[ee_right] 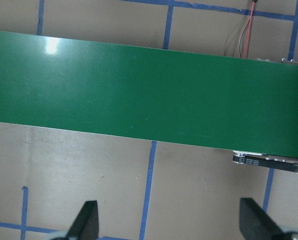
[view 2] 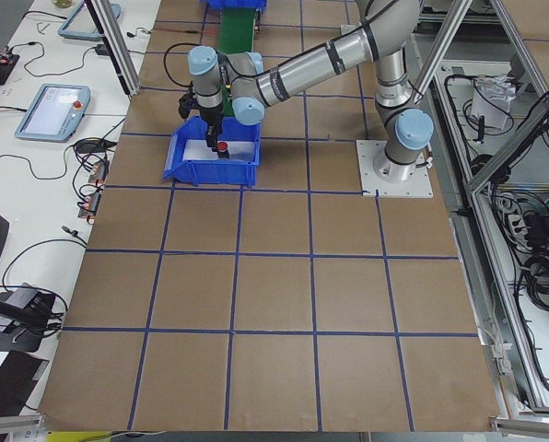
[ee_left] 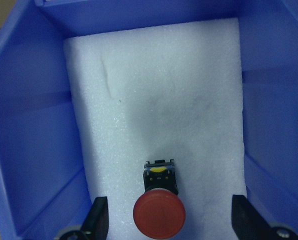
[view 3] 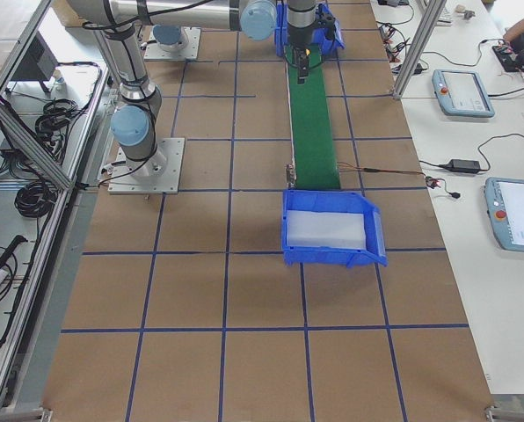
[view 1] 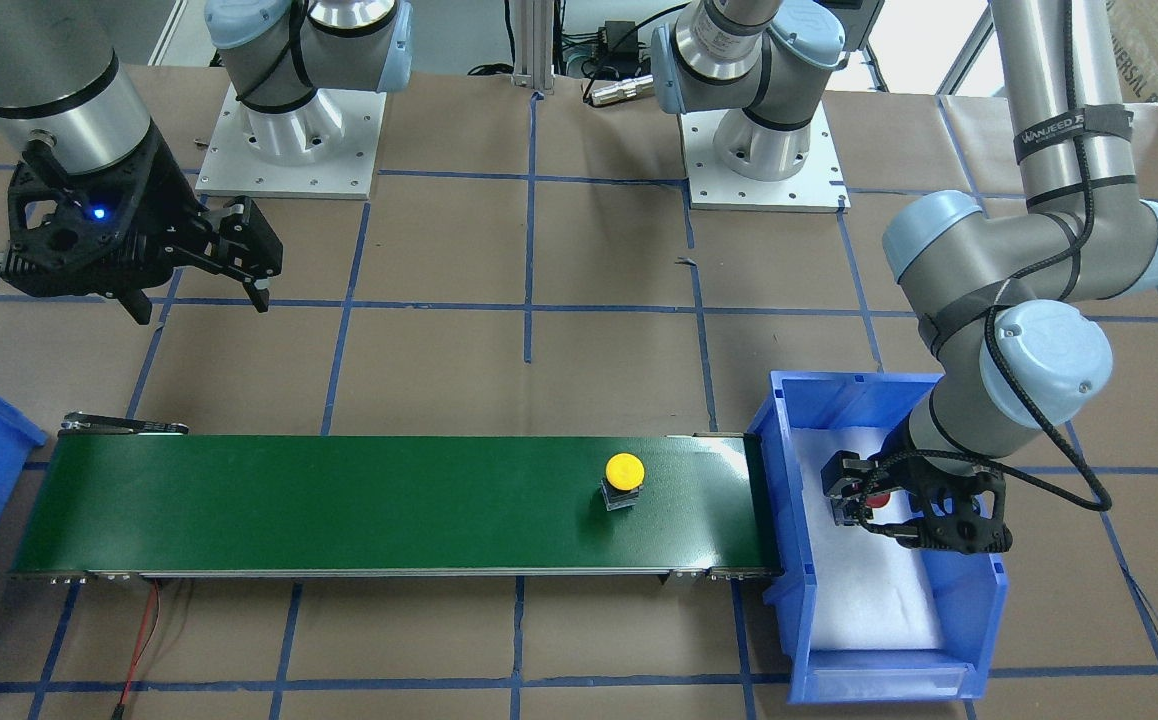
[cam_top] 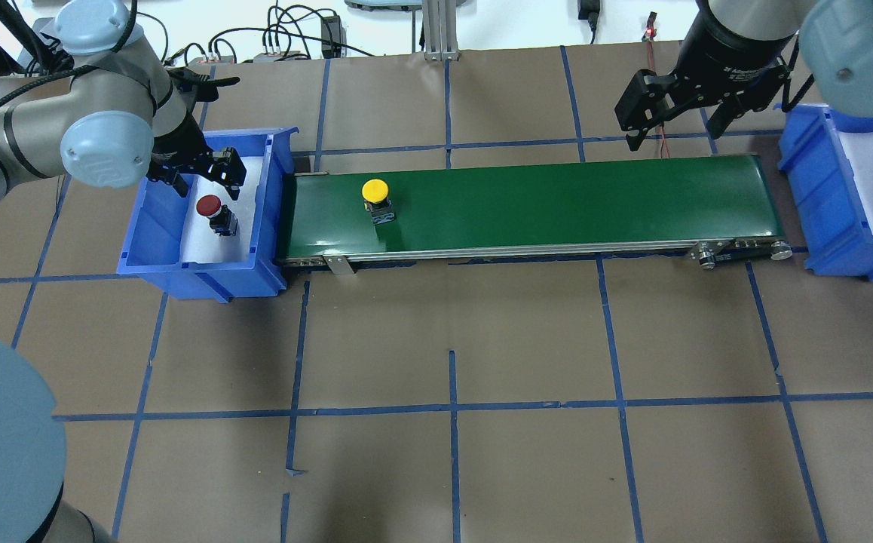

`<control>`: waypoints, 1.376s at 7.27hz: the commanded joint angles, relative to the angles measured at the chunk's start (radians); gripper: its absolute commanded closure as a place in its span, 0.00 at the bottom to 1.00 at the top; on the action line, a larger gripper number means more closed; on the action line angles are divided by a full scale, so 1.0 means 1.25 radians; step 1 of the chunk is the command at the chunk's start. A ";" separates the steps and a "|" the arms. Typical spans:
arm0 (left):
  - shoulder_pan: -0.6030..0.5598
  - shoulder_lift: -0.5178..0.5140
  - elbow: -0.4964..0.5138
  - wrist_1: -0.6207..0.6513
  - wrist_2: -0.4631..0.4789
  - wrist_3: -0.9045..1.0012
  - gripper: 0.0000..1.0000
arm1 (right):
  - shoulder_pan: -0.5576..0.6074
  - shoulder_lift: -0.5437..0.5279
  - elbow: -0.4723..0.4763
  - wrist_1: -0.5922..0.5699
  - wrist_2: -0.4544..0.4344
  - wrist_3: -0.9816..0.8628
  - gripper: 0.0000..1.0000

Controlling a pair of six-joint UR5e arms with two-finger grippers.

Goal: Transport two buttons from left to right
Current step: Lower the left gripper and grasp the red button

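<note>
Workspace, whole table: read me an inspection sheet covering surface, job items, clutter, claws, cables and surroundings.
Surface: brown paper table with a blue tape grid; green conveyor belt running between two blue bins.
Job's things: yellow button upright on the belt near its left end; red button on white foam in the left bin.
Clutter: nothing seen.
Claws: left claw open, over the red button; right claw open and empty, above the belt's right end.
Cables: red wire by the belt's right end; black cable looping off the left arm.
Surroundings: right bin holds only foam; teach pendants on the side bench.
</note>
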 commanded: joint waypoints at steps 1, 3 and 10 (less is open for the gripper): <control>0.019 -0.018 -0.020 0.007 -0.001 -0.020 0.17 | 0.001 -0.001 -0.001 0.000 -0.003 0.000 0.00; 0.008 -0.008 -0.024 -0.004 -0.018 -0.046 0.50 | 0.001 0.002 -0.001 -0.001 0.002 0.000 0.00; -0.089 0.027 0.211 -0.248 -0.011 -0.034 0.74 | -0.002 0.006 -0.001 -0.006 0.001 0.000 0.00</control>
